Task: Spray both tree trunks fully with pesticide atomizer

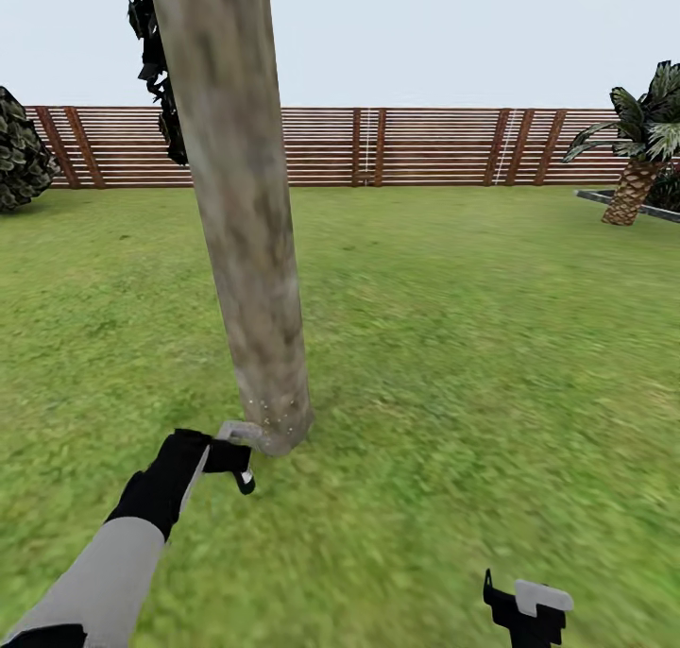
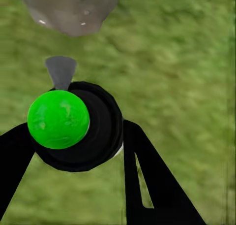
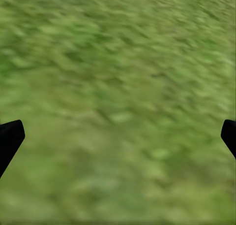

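Note:
A thick mottled grey-brown tree trunk [image 1: 247,223] rises from the grass [image 1: 453,346] just ahead, leaning slightly left. Tiny white pesticide specks [image 1: 260,410] dot its base. My left gripper [image 1: 227,459] is low beside that base, shut on the pesticide atomizer [image 2: 93,131], a black body with a bright green ball top [image 2: 58,119]. Its grey nozzle [image 2: 61,70] points at the trunk base [image 2: 69,11], a short gap away. My right gripper [image 1: 529,608] hangs open over bare grass at the lower right, its fingertips [image 3: 10,139] wide apart.
A brown slatted fence [image 1: 425,147] closes the lawn at the back. A short palm [image 1: 635,180] stands at the far right by a raised border, and a dark bush [image 1: 19,157] at the far left. Dark leaf clusters [image 1: 156,62] hang beside the trunk.

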Robot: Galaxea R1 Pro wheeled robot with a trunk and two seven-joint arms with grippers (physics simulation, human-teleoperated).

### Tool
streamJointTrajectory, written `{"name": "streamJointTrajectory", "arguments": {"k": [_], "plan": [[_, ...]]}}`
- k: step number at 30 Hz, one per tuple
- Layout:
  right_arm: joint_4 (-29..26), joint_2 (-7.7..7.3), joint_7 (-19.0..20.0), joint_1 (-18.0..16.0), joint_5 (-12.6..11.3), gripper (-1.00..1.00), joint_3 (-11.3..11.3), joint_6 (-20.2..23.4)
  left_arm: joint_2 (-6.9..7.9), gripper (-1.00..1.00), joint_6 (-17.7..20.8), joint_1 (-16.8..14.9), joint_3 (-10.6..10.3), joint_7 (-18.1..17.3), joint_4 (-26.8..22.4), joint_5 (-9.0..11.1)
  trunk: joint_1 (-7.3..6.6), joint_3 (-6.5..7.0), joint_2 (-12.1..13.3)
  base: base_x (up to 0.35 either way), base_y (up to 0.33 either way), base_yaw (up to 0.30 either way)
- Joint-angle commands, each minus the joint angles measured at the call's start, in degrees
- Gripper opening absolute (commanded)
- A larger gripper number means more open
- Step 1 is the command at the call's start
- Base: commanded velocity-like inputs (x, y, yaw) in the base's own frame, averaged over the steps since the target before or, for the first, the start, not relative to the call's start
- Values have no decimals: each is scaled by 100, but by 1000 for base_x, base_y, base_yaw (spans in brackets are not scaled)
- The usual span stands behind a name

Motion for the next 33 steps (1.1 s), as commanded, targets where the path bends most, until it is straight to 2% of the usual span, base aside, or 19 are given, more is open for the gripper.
{"name": "streamJointTrajectory", "arguments": {"k": [1,4,5,6,7,9,10,12,15,20,24,33], "plan": [[0,-2,-1,0,-1,100,0,0,18,-100,60,4,17,-95,-49,13,0,0,0,0,0,0],[-6,-1,-2,0,-1,100,0,0,-37,-100,241,0,31,-213,-236,7,0,0,0,0,0,0],[-8,3,-6,0,-2,100,0,0,-283,-100,411,-8,-101,-235,-545,-6,0,0,0,0,0,116],[-9,4,-11,0,-2,100,0,0,-401,-100,654,-18,-250,-232,-666,-16,0,0,0,0,0,211],[-9,4,-17,0,-2,100,0,0,-452,-100,851,-25,-465,-232,-822,-19,0,0,0,0,0,255],[-9,3,-19,0,-2,100,0,0,-414,-100,938,-24,-548,-236,-1055,-30,0,0,0,0,0,268],[-9,1,-19,0,-2,100,0,0,-307,-100,960,-20,-513,-238,-1207,-27,0,0,0,0,0,272],[-9,-2,-20,0,-2,100,0,0,-51,-100,977,4,-312,-250,-1410,-7,0,0,0,0,0,163],[-9,-1,-18,0,-1,100,0,0,61,-100,982,30,-223,-256,-1521,1,0,0,0,-58,-26,35],[-9,-4,-19,0,0,100,0,0,51,-100,1066,44,-243,-256,-1899,9,0,0,0,-242,-168,2],[-9,1,-17,0,-1,100,0,0,49,-100,1260,45,-278,-257,-1928,14,0,0,0,-84,-251,24],[-9,2,-17,0,5,100,3,0,44,-100,1298,45,-289,-257,-1924,-30,0,0,0,218,-187,249]]}}
